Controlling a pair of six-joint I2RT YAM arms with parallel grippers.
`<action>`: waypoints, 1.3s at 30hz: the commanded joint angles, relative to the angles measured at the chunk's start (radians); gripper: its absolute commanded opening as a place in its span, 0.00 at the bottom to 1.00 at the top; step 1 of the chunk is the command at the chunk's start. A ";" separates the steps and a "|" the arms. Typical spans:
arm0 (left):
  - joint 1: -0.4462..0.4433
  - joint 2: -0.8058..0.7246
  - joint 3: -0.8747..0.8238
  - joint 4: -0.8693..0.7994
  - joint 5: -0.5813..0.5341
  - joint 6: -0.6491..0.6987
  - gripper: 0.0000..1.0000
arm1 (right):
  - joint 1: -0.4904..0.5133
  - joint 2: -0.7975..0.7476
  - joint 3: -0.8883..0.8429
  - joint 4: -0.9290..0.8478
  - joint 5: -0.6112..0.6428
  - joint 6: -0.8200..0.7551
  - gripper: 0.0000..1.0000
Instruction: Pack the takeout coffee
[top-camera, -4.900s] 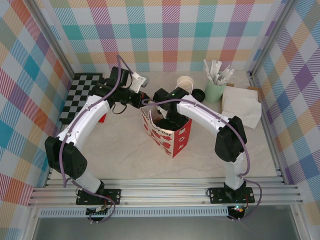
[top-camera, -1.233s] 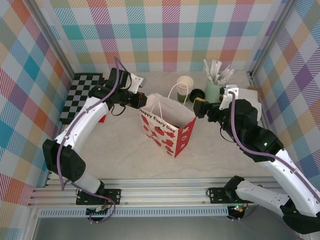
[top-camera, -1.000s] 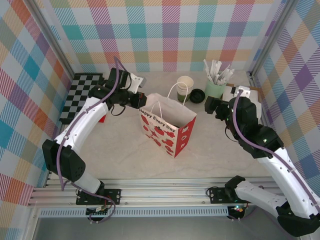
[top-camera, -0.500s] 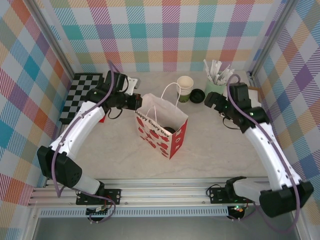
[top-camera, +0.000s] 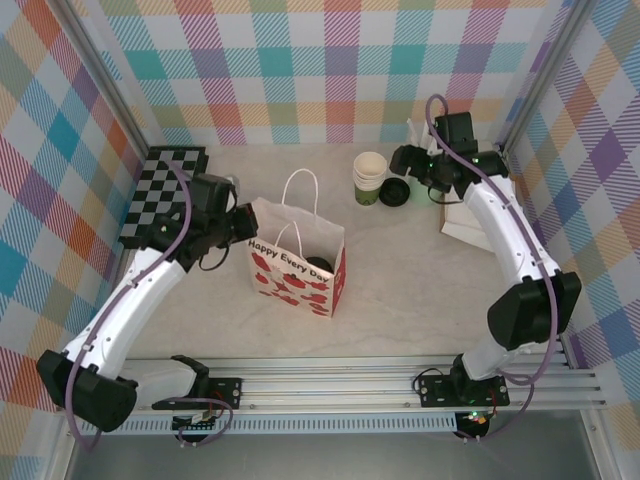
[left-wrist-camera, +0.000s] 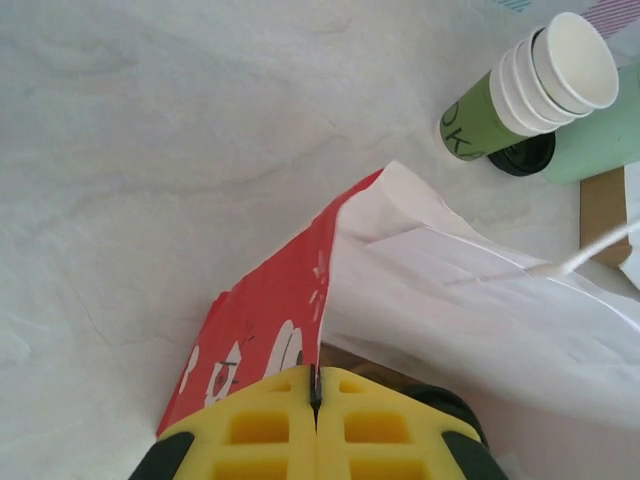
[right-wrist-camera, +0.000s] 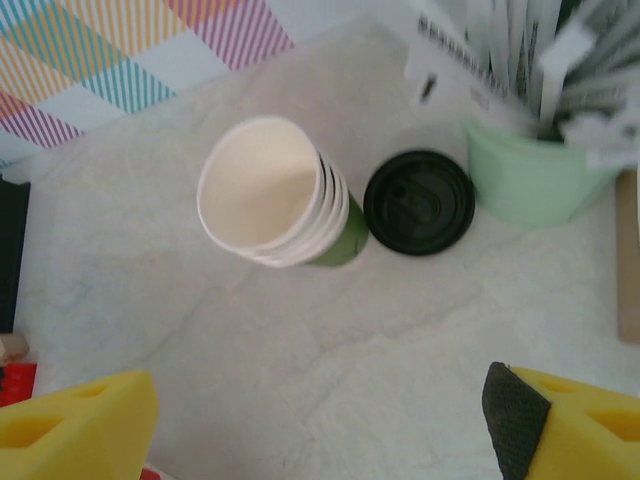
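red-and-white paper bag (top-camera: 292, 270) upright mid-table, black-lidded coffee cup (top-camera: 318, 265) down inside it, my left gripper (left-wrist-camera: 316, 395) clamped on the bag's rim, my right gripper (right-wrist-camera: 325, 420) spread wide and empty above stacked cups (right-wrist-camera: 275, 195), loose black lid (right-wrist-camera: 418, 202) beside them, mint tumbler (right-wrist-camera: 525, 175) of sticks just beyond

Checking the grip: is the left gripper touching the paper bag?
Touching. The left wrist view shows the left gripper pinched shut on the paper bag at its rim.

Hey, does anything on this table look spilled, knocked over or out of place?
Nothing is spilled or toppled. One black lid lies loose beside the stacked paper cups, on no cup. The gift bag stands upright.
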 joint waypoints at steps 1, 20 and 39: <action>-0.060 -0.037 -0.056 0.123 -0.091 -0.205 0.00 | -0.049 0.079 0.179 -0.031 -0.048 -0.178 0.85; -0.211 0.121 0.008 0.170 -0.248 -0.410 0.00 | -0.040 0.533 0.756 -0.160 -0.041 -0.715 0.55; -0.178 0.070 0.056 0.004 -0.224 -0.434 0.05 | 0.007 0.279 0.739 -0.129 0.237 -0.634 0.00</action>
